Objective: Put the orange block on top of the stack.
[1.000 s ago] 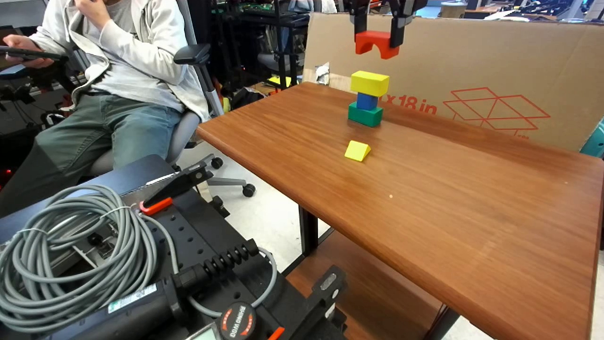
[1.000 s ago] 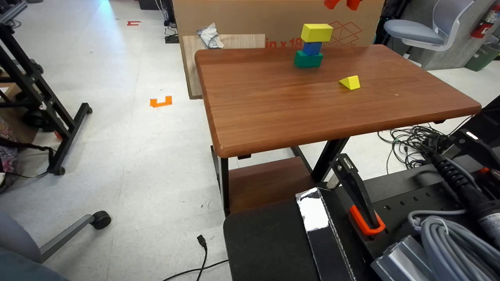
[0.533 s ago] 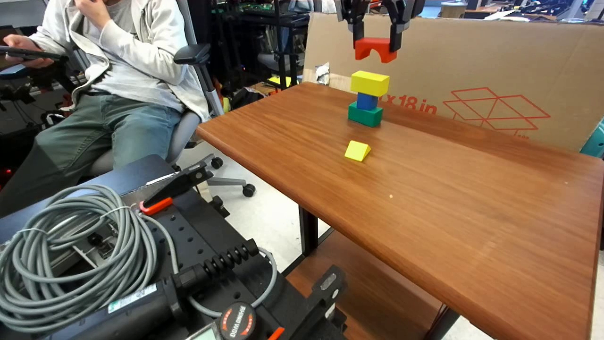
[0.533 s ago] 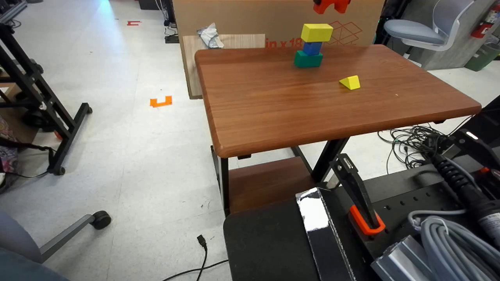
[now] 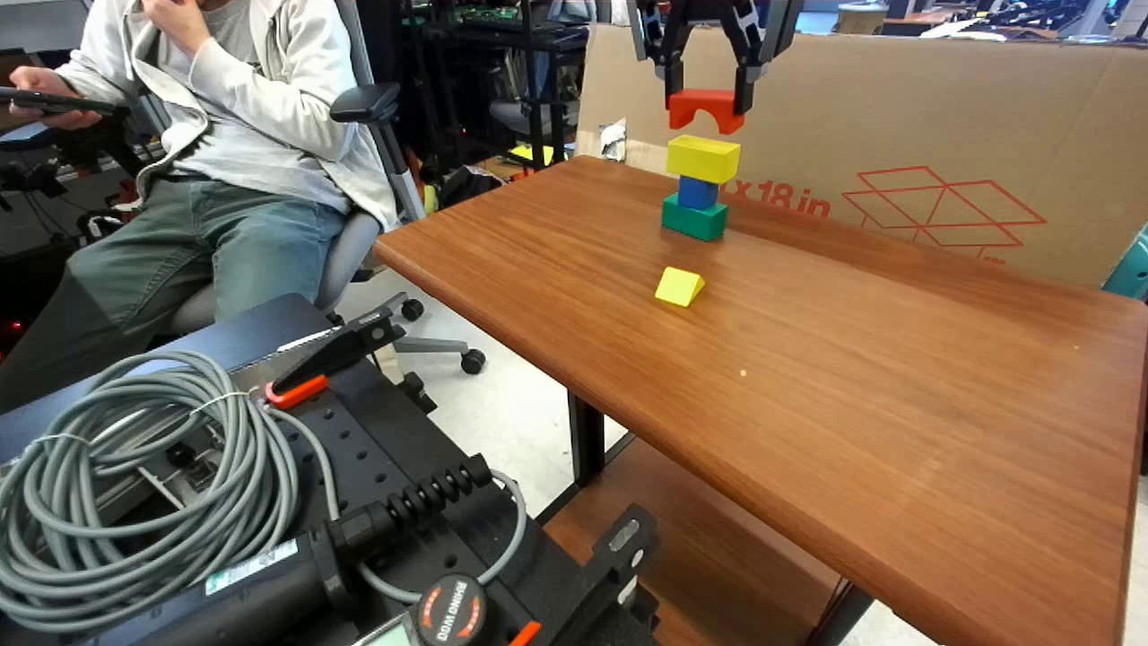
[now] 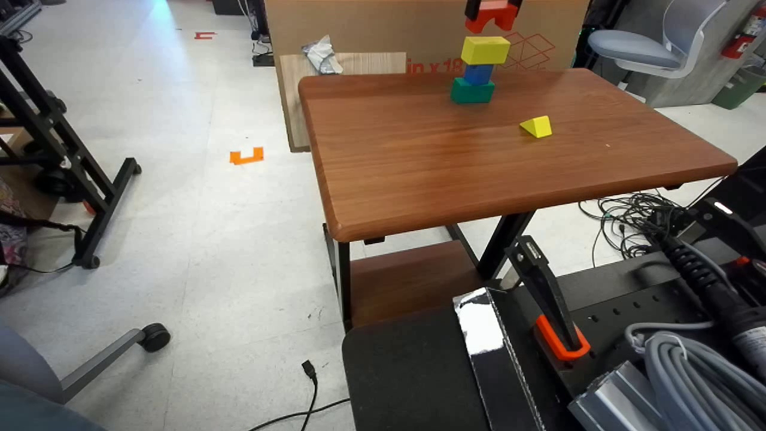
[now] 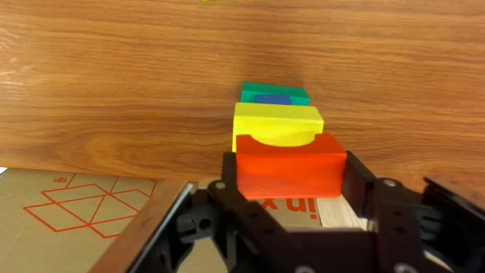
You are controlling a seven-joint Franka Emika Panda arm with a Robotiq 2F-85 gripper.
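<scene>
The orange block is an orange-red arch, seen in both exterior views (image 5: 706,101) (image 6: 492,13) and the wrist view (image 7: 291,175). My gripper (image 5: 708,97) is shut on its two ends, with the cut-out facing down. The stack is a yellow block (image 5: 703,160) on a small blue cube (image 5: 697,192) on a green block (image 5: 694,218), upright on the table. It also shows in an exterior view (image 6: 485,51). The held block is just above the yellow block, with a small gap in an exterior view. In the wrist view it partly hides the yellow block (image 7: 278,119).
A yellow wedge (image 5: 680,287) lies on the brown table (image 5: 852,377) in front of the stack; it also shows in an exterior view (image 6: 538,126). A large cardboard sheet (image 5: 897,117) stands behind the table's back edge. A person (image 5: 233,135) sits beside the table.
My gripper has come down with the orange block towards the yellow block. It has also shifted left in both exterior views. The stack and the wedge have not moved.
</scene>
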